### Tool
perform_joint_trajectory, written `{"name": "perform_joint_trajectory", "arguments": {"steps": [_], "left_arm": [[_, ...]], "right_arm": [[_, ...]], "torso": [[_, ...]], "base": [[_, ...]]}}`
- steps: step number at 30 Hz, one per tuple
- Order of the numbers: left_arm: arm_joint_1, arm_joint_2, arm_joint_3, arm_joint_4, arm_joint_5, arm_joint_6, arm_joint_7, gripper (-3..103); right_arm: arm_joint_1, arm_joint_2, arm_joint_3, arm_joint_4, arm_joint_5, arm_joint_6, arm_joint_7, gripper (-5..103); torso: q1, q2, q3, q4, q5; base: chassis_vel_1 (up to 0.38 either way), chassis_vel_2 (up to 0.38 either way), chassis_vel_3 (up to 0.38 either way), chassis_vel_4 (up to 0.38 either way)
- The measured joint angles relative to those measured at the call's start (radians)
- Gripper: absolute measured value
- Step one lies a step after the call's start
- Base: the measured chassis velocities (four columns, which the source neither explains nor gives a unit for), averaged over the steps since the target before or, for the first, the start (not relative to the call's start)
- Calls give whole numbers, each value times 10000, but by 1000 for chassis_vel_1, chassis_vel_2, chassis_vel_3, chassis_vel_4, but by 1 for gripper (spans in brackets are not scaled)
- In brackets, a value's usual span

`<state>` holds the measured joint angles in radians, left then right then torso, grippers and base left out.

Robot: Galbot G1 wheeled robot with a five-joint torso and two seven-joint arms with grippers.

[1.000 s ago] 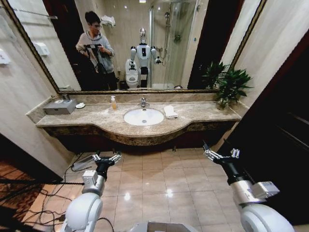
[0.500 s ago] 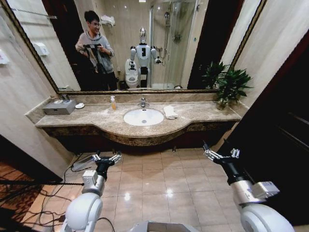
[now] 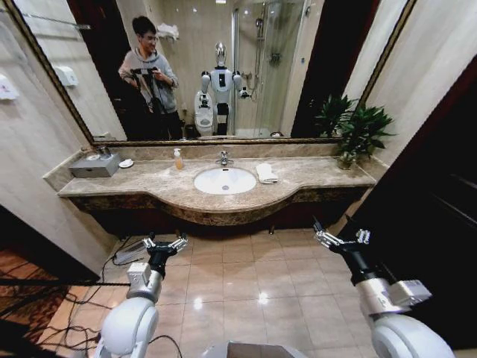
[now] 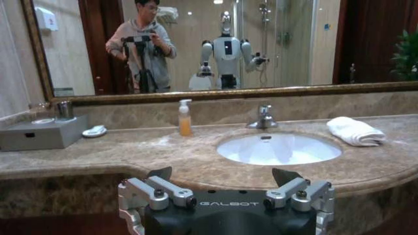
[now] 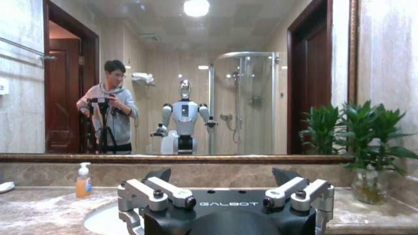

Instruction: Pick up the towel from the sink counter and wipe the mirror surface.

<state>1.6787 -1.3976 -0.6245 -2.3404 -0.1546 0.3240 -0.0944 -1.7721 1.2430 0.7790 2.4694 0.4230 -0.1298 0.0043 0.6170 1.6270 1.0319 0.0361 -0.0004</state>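
The towel (image 3: 264,173) is showing plain white against the sink counter (image 3: 149,185), whose marble is running beige-brown with paler mottled veining, while the oval basin (image 3: 224,180) is gleaming white under a chrome faucet (image 3: 223,158). The mirror (image 3: 223,67) is wearing a thin dark bronze frame, and beside it the soap bottle (image 3: 177,159) is glowing amber-orange with a white pump, the box (image 3: 93,165) is sitting grey, and the plant (image 3: 358,127) is showing deep green leaves. The left gripper (image 3: 165,244) and right gripper (image 3: 341,239) are showing silver-grey fingers on black bodies, above floor tiles (image 3: 246,276) that are shining glossy beige with darker grout lines.
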Motion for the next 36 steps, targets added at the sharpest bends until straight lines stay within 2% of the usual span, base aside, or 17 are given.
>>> {"name": "perform_joint_trajectory", "arguments": {"steps": [6, 10, 17, 19, 22, 26, 29, 36], "left_arm": [[0, 0, -2, 0, 0, 0, -1, 100], [-1, -2, 2, 0, 0, 0, 0, 100], [-1, -2, 2, 0, 0, 0, 0, 100], [2, 0, 0, 0, 0, 0, 0, 100], [2, 0, 0, 0, 0, 0, 0, 100], [4, -1, -1, 0, 0, 0, 0, 100], [1, -1, 1, 0, 0, 0, 0, 100], [0, -1, 0, 0, 0, 0, 0, 100]], "right_arm": [[2, 1, -1, 0, 0, 0, 0, 100], [1, 0, 0, 0, 0, 0, 0, 100], [1, 0, 0, 0, 0, 0, 0, 100], [0, 0, 0, 0, 0, 0, 0, 100], [-1, 0, 0, 0, 0, 0, 0, 100], [-3, 0, 1, 0, 0, 0, 0, 100], [-6, 0, 0, 0, 0, 0, 0, 100], [1, 0, 0, 0, 0, 0, 0, 100]], "torso": [[5, -2, 2, 4, 2], [7, -2, 3, -2, 7], [1, -1, 1, -1, 9], [0, 0, 1, 4, -4], [-3, 1, 0, 1, 8], [-11, 6, -3, 3, 6], [-7, 4, -1, -4, 4], [6, -1, 3, 2, 4]], "base": [[133, 44, -92, -53], [19, -79, -36, 105], [113, -209, -120, 217], [194, -261, -222, 282], [234, -271, -204, 290], [115, -300, -162, 262], [71, -149, -78, 201], [-31, -62, 23, 66]]}}
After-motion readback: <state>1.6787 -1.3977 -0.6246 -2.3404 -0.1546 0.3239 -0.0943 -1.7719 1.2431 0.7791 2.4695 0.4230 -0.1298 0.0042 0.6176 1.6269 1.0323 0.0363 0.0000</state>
